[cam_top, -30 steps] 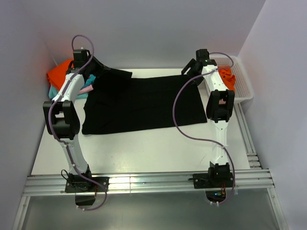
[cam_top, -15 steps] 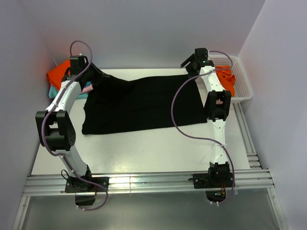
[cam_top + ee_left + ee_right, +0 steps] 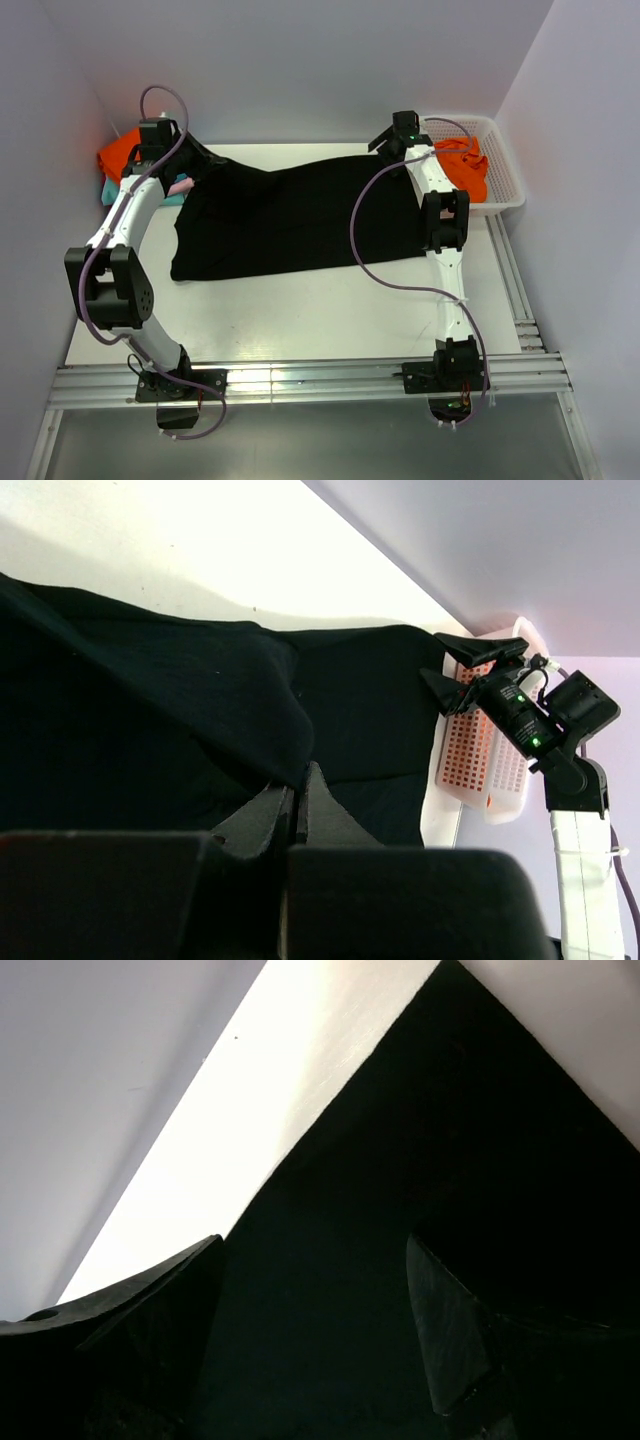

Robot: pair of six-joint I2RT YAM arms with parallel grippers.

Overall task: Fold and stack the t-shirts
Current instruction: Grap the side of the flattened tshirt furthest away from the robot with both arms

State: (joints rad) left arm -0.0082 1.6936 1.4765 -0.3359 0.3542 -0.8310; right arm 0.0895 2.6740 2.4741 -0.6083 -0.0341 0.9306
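A large black t-shirt (image 3: 300, 215) lies spread over the middle of the white table (image 3: 300, 310). My left gripper (image 3: 198, 158) is at its far left corner. In the left wrist view the left gripper (image 3: 298, 780) is shut on a raised fold of the black t-shirt (image 3: 150, 710). My right gripper (image 3: 384, 140) is open just above the shirt's far right corner. In the right wrist view the right gripper (image 3: 315, 1295) has its jaws wide apart over the black t-shirt (image 3: 400, 1160), with nothing between them. The right gripper also shows open in the left wrist view (image 3: 455, 670).
An orange t-shirt (image 3: 120, 152), a teal one (image 3: 108, 190) and a pink one (image 3: 180, 186) lie at the table's far left behind my left arm. A white lattice basket (image 3: 500, 170) at the far right holds an orange t-shirt (image 3: 462, 160); the basket also shows in the left wrist view (image 3: 480, 770).
My left arm has swung outward to the left, drawing the held corner of the black shirt up and a little nearer. My right gripper has moved a little left and farther back over the shirt's far right corner.
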